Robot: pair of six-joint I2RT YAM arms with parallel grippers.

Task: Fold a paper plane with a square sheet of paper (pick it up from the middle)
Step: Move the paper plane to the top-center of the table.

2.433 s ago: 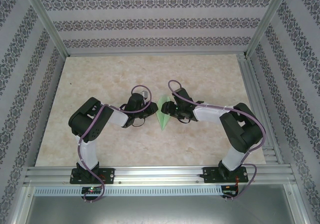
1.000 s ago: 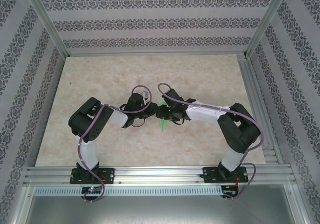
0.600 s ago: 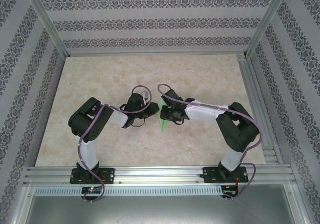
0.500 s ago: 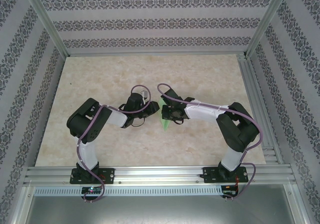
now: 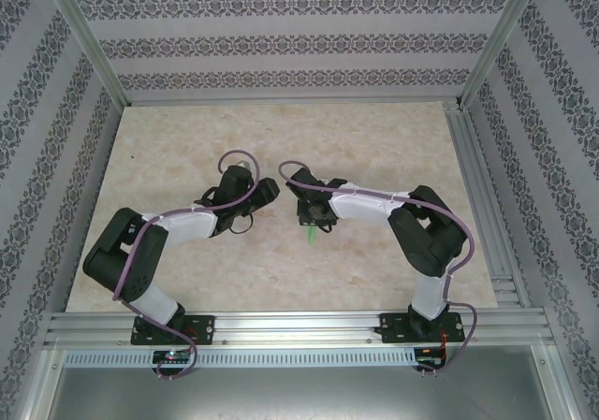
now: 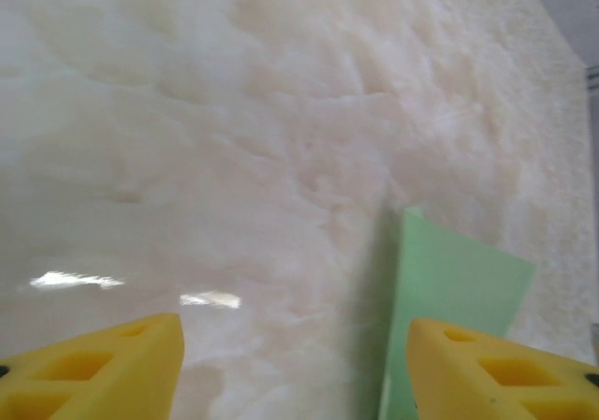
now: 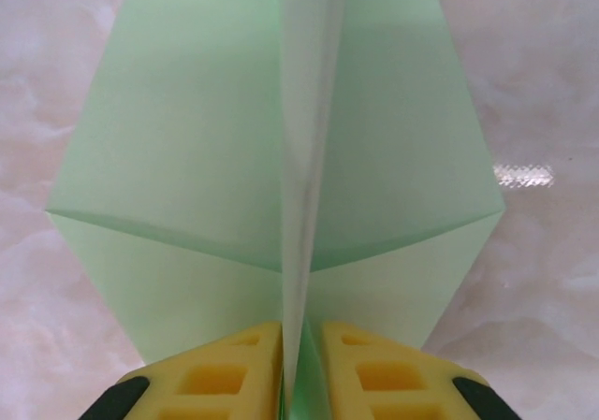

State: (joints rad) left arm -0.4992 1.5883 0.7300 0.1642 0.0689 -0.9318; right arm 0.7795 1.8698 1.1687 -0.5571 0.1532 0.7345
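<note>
The square sheet of paper is folded into a pale green paper plane point(image 7: 197, 158) with a raised centre crease and two wings spread to the sides. My right gripper point(image 7: 301, 369) is nearly shut on that centre crease, its yellow fingertips point(image 7: 229, 369) on either side of the fold. From above, the plane's green tip point(image 5: 310, 237) pokes out below the right gripper point(image 5: 314, 220). My left gripper point(image 5: 271, 192) stands just to the left, apart from the paper. In the left wrist view it point(image 6: 299, 373) is open over bare table, with a green corner of the plane point(image 6: 454, 289) beside its right finger.
The marble-patterned table point(image 5: 168, 158) is bounded by patterned walls at the back and sides and by an aluminium rail point(image 5: 299, 326) at the near edge. Both forearms reach towards the table's middle.
My left gripper has opened, let go of the paper and drawn back left, its elbow swinging down and left. My right gripper nearly closed on the centre crease and shifted slightly towards the near edge.
</note>
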